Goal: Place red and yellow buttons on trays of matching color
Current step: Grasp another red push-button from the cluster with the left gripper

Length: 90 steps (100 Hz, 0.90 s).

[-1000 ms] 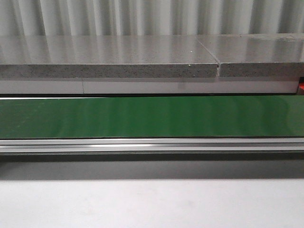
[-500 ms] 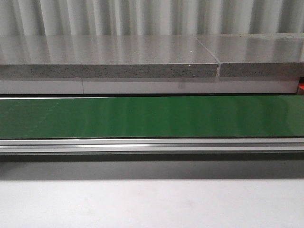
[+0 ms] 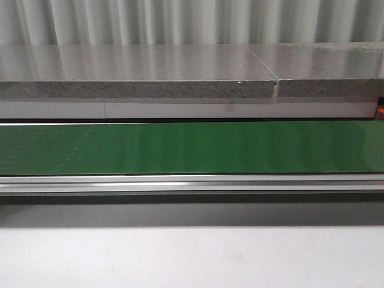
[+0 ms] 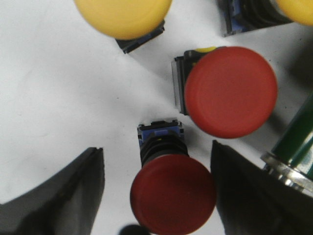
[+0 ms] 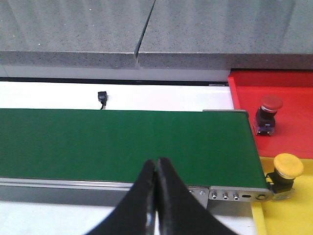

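Note:
In the left wrist view my left gripper (image 4: 157, 188) is open, its black fingers standing either side of a red button (image 4: 172, 193) that lies on a white surface without touching it. A larger red button (image 4: 230, 91) lies just beyond, and yellow buttons (image 4: 123, 15) lie further off. In the right wrist view my right gripper (image 5: 157, 164) is shut and empty above the near rail of the green conveyor belt (image 5: 122, 142). Past the belt's end, a red button (image 5: 269, 111) stands on the red tray (image 5: 288, 88) and a yellow button (image 5: 286, 169) on the yellow tray (image 5: 293, 215).
The end of the green conveyor belt with its metal rail shows beside the left gripper's right finger. The front view holds only the empty green belt (image 3: 192, 147), its metal rail (image 3: 192, 183) and a grey stone ledge (image 3: 138, 75) behind. A small black piece (image 5: 101, 96) sits behind the belt.

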Each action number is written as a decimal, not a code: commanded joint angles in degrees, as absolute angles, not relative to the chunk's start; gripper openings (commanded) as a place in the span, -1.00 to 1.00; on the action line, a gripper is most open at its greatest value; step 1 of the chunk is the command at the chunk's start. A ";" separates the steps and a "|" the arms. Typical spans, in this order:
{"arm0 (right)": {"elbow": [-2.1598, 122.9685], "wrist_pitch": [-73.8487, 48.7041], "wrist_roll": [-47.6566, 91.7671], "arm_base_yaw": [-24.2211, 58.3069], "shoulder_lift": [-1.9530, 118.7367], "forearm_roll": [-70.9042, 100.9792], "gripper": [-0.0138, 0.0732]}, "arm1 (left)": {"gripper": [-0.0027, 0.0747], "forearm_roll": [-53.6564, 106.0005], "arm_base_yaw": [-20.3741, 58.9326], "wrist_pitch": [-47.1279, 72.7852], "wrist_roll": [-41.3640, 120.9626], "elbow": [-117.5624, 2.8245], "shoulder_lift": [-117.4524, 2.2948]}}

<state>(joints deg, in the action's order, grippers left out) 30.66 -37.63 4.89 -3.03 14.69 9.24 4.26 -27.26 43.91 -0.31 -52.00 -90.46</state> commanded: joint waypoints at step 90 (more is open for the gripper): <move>31.89 -33.73 5.38 -3.06 15.27 9.32 -0.89 | -0.50 1.11 -20.36 57.98 0.00 -68.82 -77.91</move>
